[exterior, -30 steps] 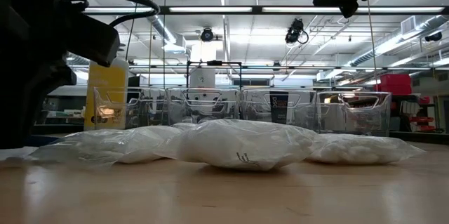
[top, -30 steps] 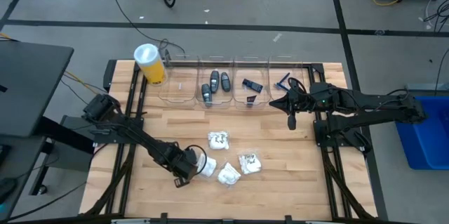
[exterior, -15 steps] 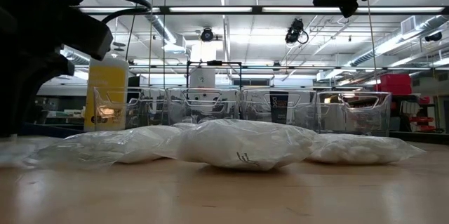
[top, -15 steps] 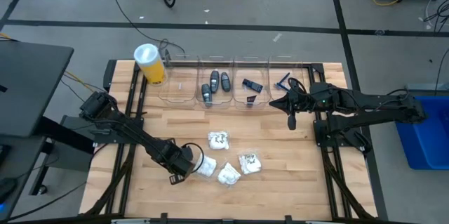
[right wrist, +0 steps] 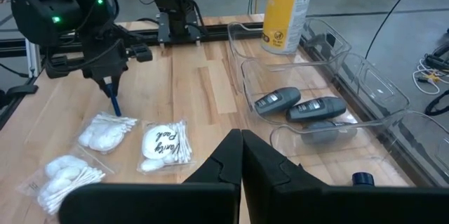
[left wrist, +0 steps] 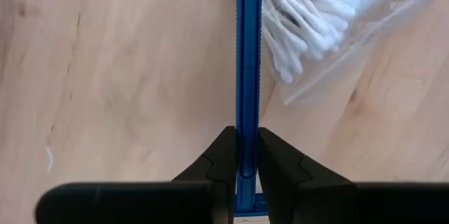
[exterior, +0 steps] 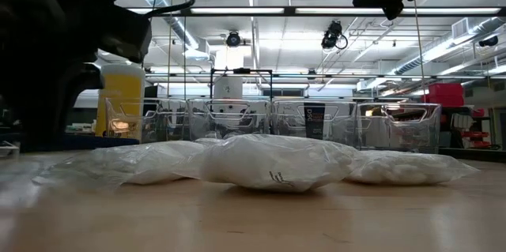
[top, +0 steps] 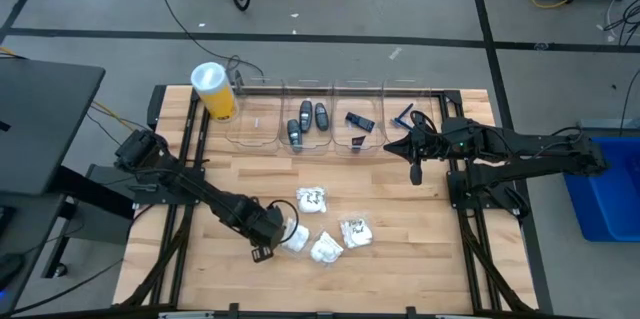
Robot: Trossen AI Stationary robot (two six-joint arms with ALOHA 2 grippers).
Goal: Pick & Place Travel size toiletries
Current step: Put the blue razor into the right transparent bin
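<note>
While the left hand point(left wrist: 247, 155) stays clamped on a blue razor point(left wrist: 248, 69), it has swung back beside the white packets point(top: 296, 238), ready to carry; the right hand point(right wrist: 240, 155) waits closed.

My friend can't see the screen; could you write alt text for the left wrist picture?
The left gripper pinches a thin blue razor over the wooden table, its tip beside a clear packet of cotton swabs.
</note>
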